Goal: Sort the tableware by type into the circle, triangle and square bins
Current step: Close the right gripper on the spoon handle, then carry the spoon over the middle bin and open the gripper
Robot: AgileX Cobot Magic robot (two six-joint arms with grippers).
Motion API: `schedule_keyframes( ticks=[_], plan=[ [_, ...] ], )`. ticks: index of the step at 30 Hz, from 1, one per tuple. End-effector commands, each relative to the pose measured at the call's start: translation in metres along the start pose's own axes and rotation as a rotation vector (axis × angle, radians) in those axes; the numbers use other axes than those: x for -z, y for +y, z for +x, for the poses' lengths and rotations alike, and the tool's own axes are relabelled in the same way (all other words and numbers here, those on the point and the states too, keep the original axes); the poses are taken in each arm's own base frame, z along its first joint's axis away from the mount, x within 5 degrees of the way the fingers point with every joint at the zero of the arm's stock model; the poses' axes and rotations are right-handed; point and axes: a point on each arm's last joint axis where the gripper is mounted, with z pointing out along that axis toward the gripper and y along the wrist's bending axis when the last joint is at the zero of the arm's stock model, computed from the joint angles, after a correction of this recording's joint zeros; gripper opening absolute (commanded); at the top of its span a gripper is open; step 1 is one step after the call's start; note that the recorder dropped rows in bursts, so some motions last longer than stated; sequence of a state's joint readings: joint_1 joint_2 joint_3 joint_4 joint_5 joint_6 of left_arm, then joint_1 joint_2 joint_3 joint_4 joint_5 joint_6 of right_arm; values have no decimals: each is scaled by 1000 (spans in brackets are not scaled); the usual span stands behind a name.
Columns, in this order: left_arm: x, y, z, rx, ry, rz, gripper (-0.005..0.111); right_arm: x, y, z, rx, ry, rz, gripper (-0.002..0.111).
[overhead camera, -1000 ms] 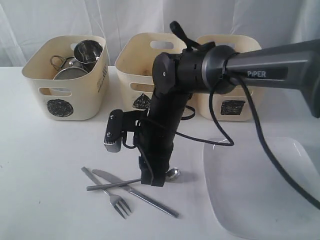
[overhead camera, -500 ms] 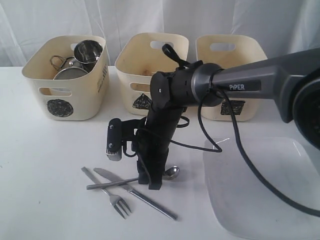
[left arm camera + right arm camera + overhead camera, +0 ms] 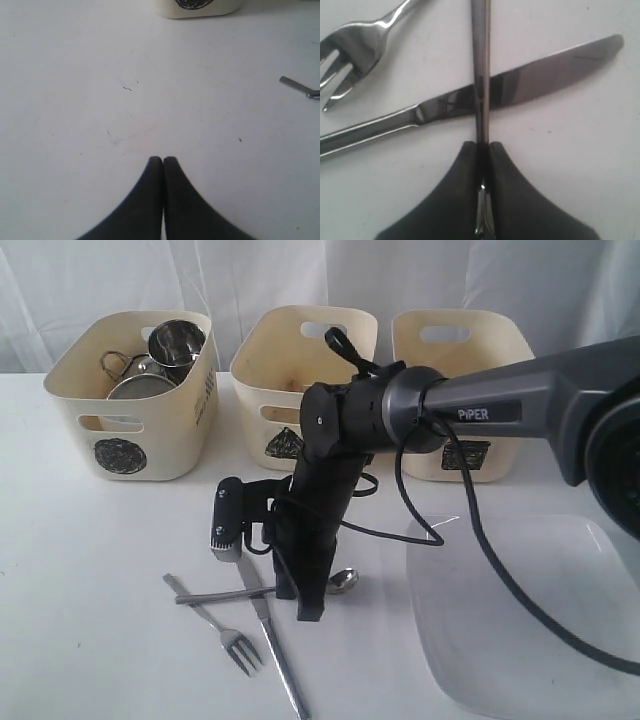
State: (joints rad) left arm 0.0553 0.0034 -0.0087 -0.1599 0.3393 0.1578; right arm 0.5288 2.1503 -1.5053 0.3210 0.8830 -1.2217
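Where it gaped before, right tool [image 3: 481,146] now clamps the spoon [image 3: 481,60], knife [image 3: 550,67] knocked askew

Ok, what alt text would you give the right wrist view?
The right tool, black, is shut on the slim handle of a steel spoon, which crosses over the blade of a knife lying on the white table. A fork lies close beside the knife.

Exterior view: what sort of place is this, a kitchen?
Probably a robot test bench, not a kitchen: a white table backed by white curtain, three cream bins marked with scribbled shapes, and a robot arm reaching over loose cutlery.
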Motion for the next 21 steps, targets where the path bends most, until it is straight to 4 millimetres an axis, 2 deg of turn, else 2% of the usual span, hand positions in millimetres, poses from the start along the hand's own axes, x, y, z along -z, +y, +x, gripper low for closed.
schedule_keyframes(
  ticks=[1,4,7,10,15,21],
  plan=[
    [-1,-1,3,7,15,5,0,40,-2,-12,41,-48,97,0],
    [-1,-1,3,7,15,5,0,84,-7,-27,68,-131,254,0],
    [-1,-1,3,7,15,5,0,119,-9,-37,85,-205,399,0],
    [-1,-1,3,7,15,5,0,141,-12,-41,77,-262,526,0],
    [-1,-1,3,7,15,5,0,157,-32,-36,-150,-395,701,0],
    [-1,-1,3,7,15,5,0,165,-66,-10,-487,-596,848,0]
  ],
)
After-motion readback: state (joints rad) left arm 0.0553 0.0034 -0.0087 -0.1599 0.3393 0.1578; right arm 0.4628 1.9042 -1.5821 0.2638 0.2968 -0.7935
